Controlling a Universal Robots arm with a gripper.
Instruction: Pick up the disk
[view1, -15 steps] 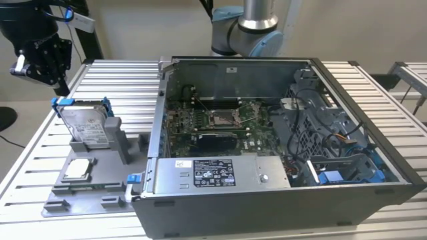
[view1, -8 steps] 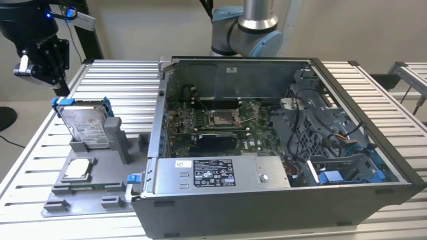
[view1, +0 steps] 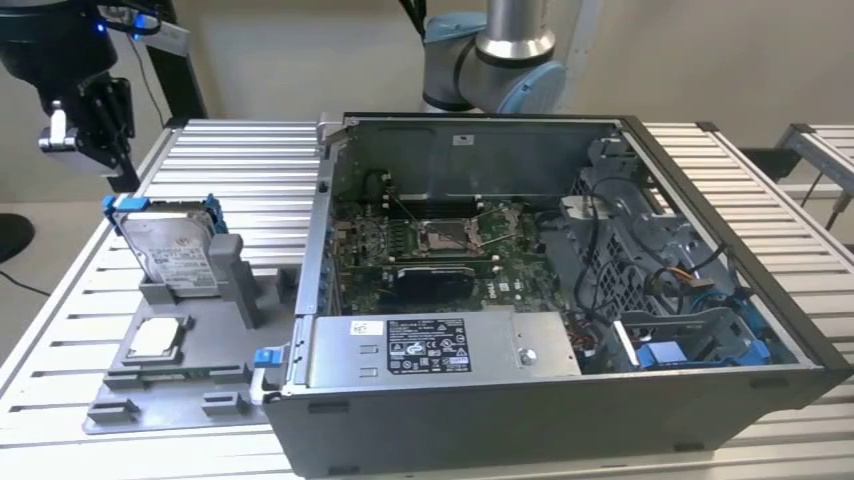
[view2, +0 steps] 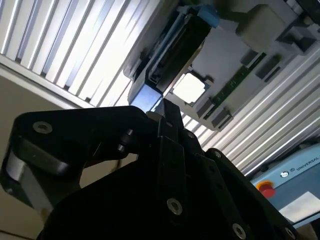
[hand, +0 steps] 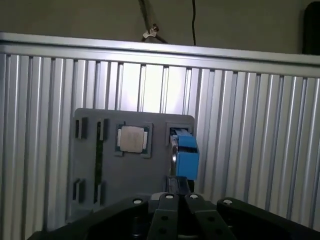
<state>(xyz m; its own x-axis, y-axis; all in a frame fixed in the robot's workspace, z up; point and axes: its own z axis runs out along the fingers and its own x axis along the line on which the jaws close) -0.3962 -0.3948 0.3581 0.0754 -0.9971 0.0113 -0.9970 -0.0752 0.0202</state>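
While the disk (view1: 175, 247) stands upright in its grey holder (view1: 200, 352) on the desk (view1: 254, 160), label print illegible, the gripper (view2: 161, 109) hangs above, jaws clenched, empty.

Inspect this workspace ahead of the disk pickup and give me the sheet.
Surface: ribbed aluminium table bearing a grey plastic fixture plate.
Job's things: flat silver-metal disk in blue plastic bracket, standing on edge in the plate's holder, not gripped.
Clutter: small square silver chip on the plate; open grey computer case holding a long grey box with a black label.
Grippers: black gripper in the air, apart from the disk.
Cables: black cables inside the case.
Surroundings: silver-and-blue arm joint behind the case.
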